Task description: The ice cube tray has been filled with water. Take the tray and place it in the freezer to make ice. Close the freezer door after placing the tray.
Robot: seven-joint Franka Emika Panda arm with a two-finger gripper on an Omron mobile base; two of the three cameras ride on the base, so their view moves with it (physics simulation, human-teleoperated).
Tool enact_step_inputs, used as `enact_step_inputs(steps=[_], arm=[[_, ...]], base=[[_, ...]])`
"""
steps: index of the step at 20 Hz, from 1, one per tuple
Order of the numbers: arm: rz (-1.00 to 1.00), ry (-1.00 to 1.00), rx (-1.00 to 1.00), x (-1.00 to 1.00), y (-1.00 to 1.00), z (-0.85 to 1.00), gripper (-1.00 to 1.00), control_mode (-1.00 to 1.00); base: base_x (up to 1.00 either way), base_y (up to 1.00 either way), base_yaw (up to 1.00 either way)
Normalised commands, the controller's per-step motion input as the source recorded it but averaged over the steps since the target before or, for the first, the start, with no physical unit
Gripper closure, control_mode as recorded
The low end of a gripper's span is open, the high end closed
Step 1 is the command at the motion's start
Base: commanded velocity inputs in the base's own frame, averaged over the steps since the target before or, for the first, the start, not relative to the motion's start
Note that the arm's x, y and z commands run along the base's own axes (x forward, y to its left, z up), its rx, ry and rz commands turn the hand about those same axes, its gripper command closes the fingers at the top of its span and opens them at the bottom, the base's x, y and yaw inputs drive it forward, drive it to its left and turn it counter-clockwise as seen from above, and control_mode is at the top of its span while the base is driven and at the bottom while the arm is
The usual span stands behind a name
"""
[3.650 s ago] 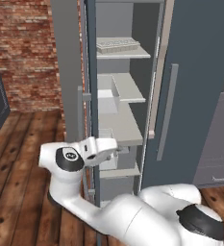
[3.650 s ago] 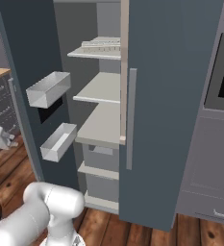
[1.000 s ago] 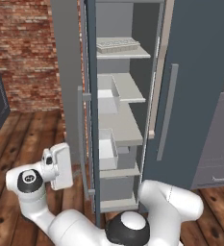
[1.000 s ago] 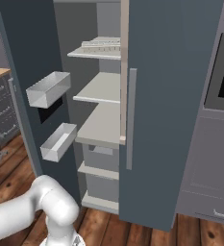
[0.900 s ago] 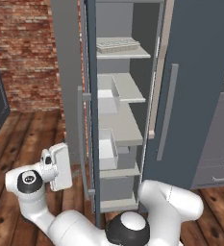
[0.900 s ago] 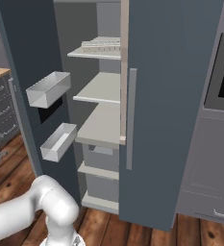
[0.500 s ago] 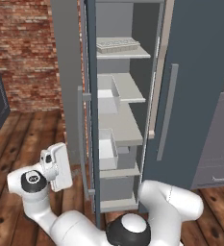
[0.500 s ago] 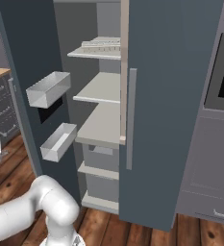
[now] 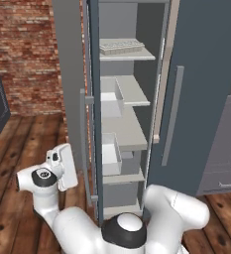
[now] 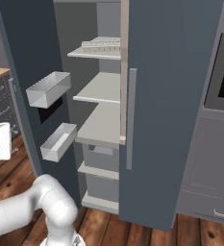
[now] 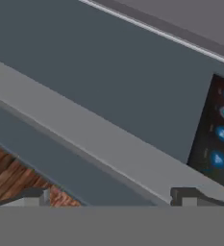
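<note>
Jaws spread wide, empty, facing the slate-blue freezer door and its long grey handle.
A glancing push could slide off the handle, leaving the door ajar.

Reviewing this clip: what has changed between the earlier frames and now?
The arm swung its gripper out of the freezer opening, leftward around the edge of the freezer door to its outer side; the hand view faces that door's handle and display. Nothing was grasped or released; the jaws stayed open. The ice cube tray remains on the top shelf, and the door is still open.
</note>
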Motion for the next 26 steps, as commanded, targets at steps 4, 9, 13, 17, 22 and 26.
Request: enact_step_inputs(steps=[4,9,13,17,22,26], arm=[[0.00,0.20,0.00,0.63,0.42,-0.29,-1.00,-1.00],[0.00,0.17,-0.03,0.67,0.60,-0.43,-1.00,-1.00],[0.00,0.15,-0.03,0.66,0.56,-0.42,-1.00,-1.00],[-0.01,0.04,-0.03,0.42,0.16,-0.21,-1.00,-1.00],[-0.13,0.00,-0.07,0.06,-0.28,-0.14,-1.00,-1.00],[-0.22,0.00,-0.08,0.00,-0.60,-0.24,-1.00,-1.00]], base=[[0.00,0.00,0.00],[0.00,0.00,0.00],[0.00,0.00,0.00],[0.00,0.00,0.00],[0.00,0.00,0.00],[0.00,0.00,0.00]])
